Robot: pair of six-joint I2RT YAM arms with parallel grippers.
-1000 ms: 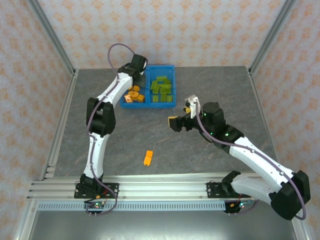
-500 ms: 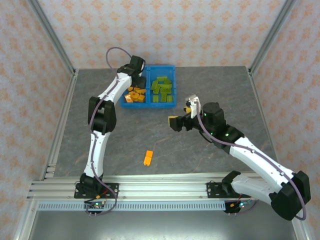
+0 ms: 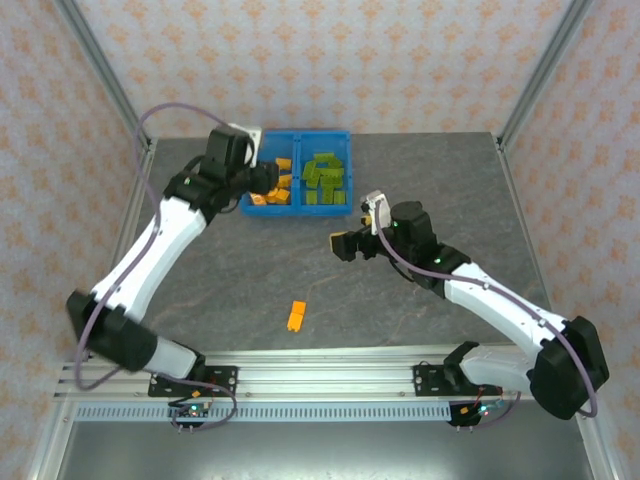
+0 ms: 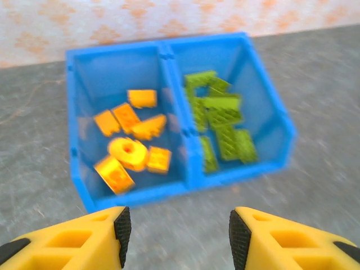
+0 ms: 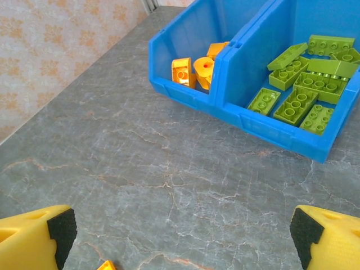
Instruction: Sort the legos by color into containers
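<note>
The two joined blue containers point(image 3: 300, 135) stand at the back of the table. Orange legos point(image 3: 272, 190) lie in the left bin and green legos point(image 3: 325, 178) in the right one. One orange brick point(image 3: 296, 316) lies loose on the table, nearer the front. My left gripper point(image 3: 262, 180) hovers at the left bin's near-left edge. It is open and empty point(image 4: 176, 239), facing the container point(image 4: 140, 194), the orange gear point(image 4: 128, 153) and the green bricks point(image 4: 222, 115). My right gripper point(image 3: 345, 245) hangs open point(image 5: 181, 233) over bare table, with a corner of the loose brick point(image 5: 107, 265) below it.
Metal frame posts point(image 3: 110, 90) and patterned walls close in the grey stone table point(image 3: 230, 270). The left arm's elbow point(image 3: 110, 330) is raised high at the table's front left. The container wall point(image 5: 185, 93) stands beyond the right gripper.
The left arm has swung up and to the left, and its gripper has pulled back from over the orange bin to that bin's near-left edge. The right gripper has shifted slightly left.
</note>
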